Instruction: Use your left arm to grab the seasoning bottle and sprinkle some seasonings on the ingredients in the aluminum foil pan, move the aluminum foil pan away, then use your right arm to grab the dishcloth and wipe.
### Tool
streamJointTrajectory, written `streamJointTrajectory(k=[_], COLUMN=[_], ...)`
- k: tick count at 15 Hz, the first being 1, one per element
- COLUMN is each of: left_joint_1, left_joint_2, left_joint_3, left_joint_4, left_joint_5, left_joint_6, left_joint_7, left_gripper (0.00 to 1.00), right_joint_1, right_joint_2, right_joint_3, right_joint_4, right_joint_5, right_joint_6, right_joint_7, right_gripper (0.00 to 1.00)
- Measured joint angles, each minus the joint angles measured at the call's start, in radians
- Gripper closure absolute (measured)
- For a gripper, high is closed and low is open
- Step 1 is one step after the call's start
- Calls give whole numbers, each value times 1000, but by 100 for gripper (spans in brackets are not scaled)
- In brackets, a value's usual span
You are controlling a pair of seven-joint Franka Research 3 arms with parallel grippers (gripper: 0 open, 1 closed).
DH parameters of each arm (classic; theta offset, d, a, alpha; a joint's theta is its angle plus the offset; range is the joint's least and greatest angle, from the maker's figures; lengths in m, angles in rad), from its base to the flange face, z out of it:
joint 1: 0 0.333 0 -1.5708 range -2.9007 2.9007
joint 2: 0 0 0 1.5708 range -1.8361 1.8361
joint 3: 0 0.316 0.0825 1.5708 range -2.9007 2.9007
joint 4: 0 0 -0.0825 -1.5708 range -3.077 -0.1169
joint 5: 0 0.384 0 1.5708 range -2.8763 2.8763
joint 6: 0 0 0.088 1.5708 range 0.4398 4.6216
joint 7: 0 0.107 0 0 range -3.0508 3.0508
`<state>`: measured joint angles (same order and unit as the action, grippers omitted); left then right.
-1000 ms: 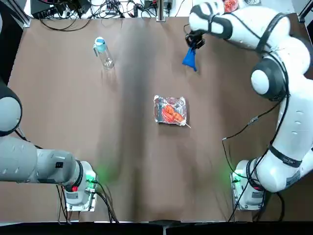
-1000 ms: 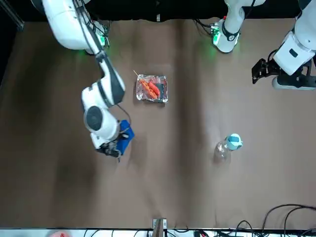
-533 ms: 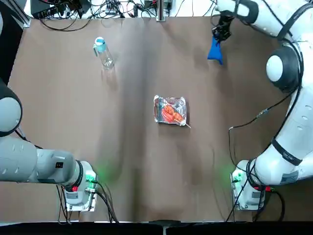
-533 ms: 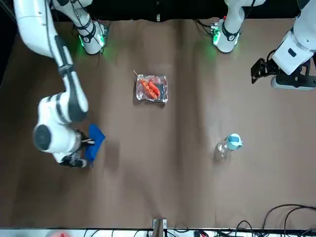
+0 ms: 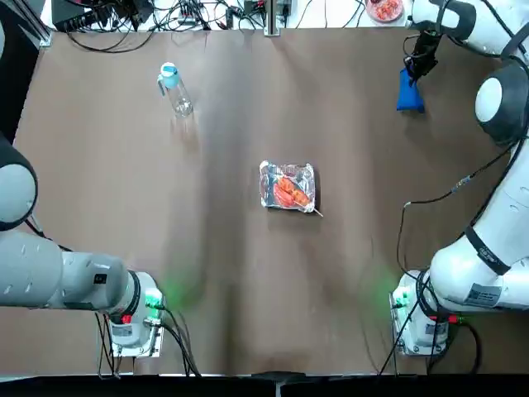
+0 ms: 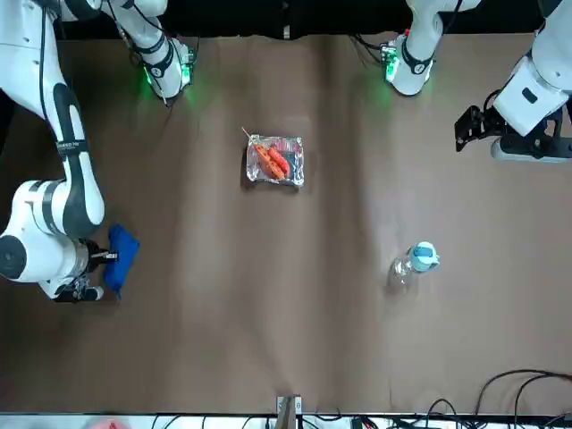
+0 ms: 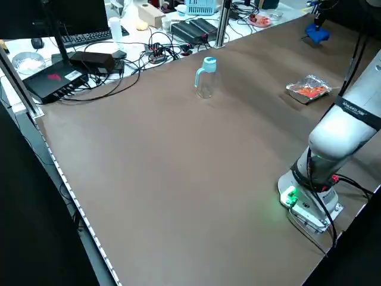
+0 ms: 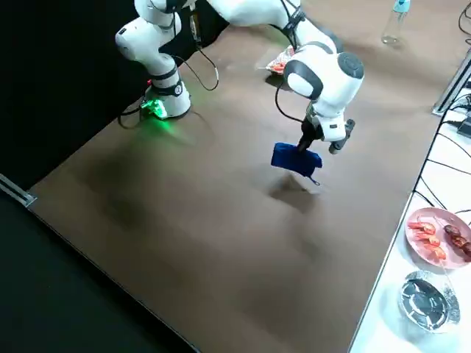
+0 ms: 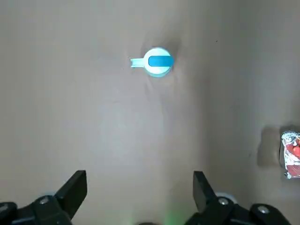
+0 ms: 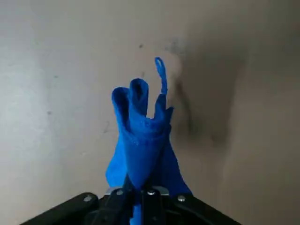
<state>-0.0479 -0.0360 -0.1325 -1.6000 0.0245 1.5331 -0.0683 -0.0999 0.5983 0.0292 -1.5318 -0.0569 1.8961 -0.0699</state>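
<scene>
Right tool [image 10: 136,193] grips the dishcloth [image 10: 143,154] above the bench [image 5: 273,289], far right; lower gently, fingertips clear. Left tool [image 9: 140,180] open, parked left.

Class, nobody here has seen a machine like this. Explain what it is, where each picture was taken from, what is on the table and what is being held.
These are two white robot arms bolted along one table edge. One picture looks straight down, one faces the robot from across the table, two look down from its sides, and one camera rides on each wrist.

On the table lie a small foil pan of orange-red food with a thin skewer, and a clear bottle with a light blue cap.

The right claw is pinched on a blue cloth, held above the table near the far edge on the robot's right. The left claw is open and empty, above the table at the robot's left.
</scene>
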Motion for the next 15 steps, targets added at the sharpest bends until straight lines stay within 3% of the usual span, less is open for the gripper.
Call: streamJointTrajectory(k=[12, 15], left_joint_1=[0, 0], left_joint_2=[3, 5], left_joint_3=[-1, 0], left_joint_4=[0, 0], left_joint_5=[0, 0], left_joint_6=[0, 0], left_joint_7=[0, 0], left_gripper=[0, 0], right_joint_1=[-7, -7], right_joint_2=[64, 64], right_joint_3=[11, 12], right_joint_4=[-29, -30], right_joint_5=[-2, -2], right_joint_6=[27, 31], right_joint_7=[-98, -100], right_gripper=[92, 70])
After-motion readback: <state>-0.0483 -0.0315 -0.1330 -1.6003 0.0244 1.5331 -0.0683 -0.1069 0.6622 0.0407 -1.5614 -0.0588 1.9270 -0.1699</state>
